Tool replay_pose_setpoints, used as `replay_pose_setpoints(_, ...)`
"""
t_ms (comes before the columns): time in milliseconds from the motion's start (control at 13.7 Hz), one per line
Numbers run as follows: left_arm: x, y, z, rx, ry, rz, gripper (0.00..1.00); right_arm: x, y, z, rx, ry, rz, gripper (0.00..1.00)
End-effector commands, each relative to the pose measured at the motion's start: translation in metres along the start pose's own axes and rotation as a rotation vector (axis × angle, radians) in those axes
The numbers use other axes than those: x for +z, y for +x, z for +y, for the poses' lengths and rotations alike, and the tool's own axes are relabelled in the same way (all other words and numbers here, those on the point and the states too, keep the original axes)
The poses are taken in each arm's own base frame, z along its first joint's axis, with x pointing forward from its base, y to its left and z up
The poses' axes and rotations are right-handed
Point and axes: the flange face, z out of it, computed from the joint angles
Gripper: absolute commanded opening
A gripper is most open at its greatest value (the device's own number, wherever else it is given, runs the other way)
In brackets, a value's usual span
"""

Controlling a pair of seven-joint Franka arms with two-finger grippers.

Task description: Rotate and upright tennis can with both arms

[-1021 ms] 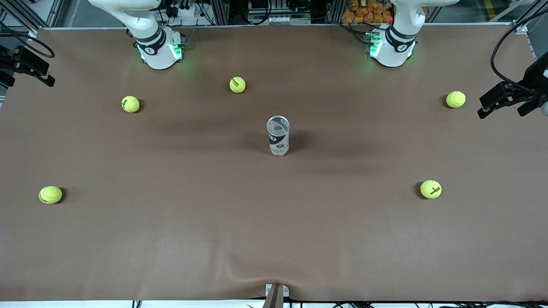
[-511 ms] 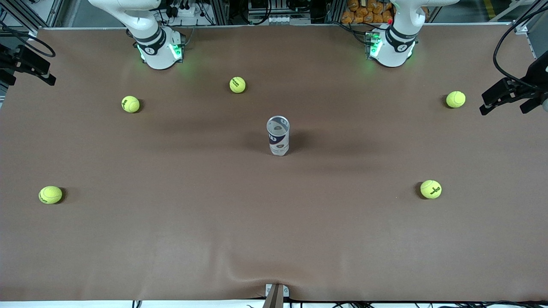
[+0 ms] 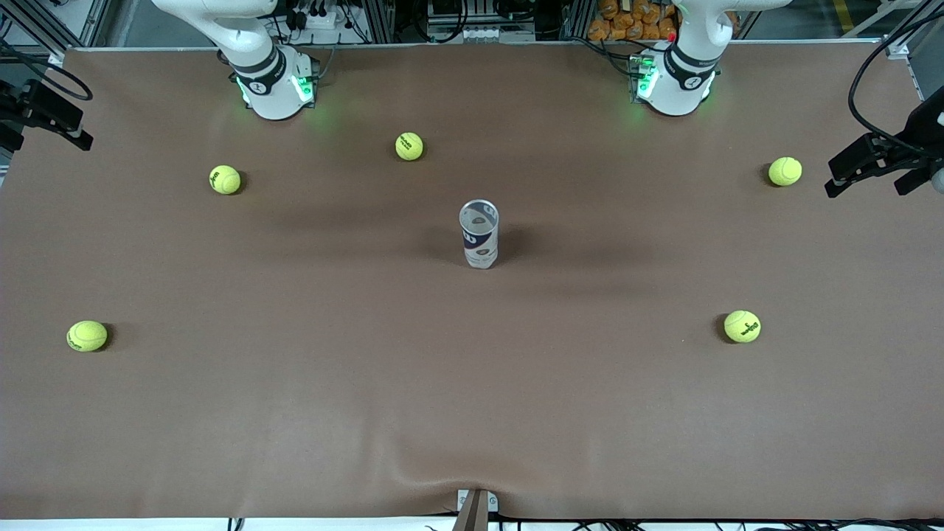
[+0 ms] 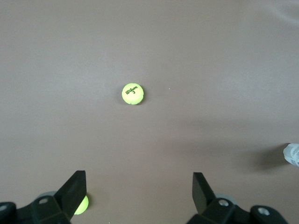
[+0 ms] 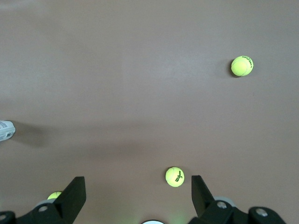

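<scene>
From the front, the can (image 3: 479,234) is standing upright at mid-surface (image 3: 472,383), long axis vertical, silver rim up, clear plastic with a white and dark-blue label. Fuzzy yellow balls (image 3: 742,326) are lying scattered around it. The left end effector (image 3: 874,166) and right end effector (image 3: 44,118) are hanging over opposite ends, about equally distant.

In the left wrist view, the black fingers (image 4: 74,189) are gaping wide, holding nothing.

In the right wrist view, the fingers (image 5: 74,193) are likewise spread wide and empty, the can (image 5: 6,130) sitting well off.

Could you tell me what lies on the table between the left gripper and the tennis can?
In the front view, only one tennis ball, close to the left gripper; the brown table is bare from there to the upright tennis can.
</scene>
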Motion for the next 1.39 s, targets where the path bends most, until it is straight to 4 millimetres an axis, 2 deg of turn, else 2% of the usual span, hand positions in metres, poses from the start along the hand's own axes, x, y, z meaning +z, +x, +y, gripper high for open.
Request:
replay_pose_setpoints(0,-0.003,-0.004,0.0,0.01,0.001,-0.008,1.0,0.001,-0.001,-0.001,0.001,0.013,0.002,1.0)
replay_pose_setpoints(657,-0.001,-0.006,0.004,-0.014,0.001,-0.028,1.0,0.002,-0.002,0.0,0.003,0.013,-0.001,1.0)
replay_pose_setpoints(1094,0.012,-0.015,0.005,0.012,0.005,-0.127,1.0,0.003,-0.001,-0.002,0.001,0.013,-0.006,1.0)
replay_pose_setpoints(1313,0.011,-0.015,0.005,0.012,0.007,-0.126,1.0,0.002,-0.001,-0.002,0.001,0.013,-0.003,1.0)
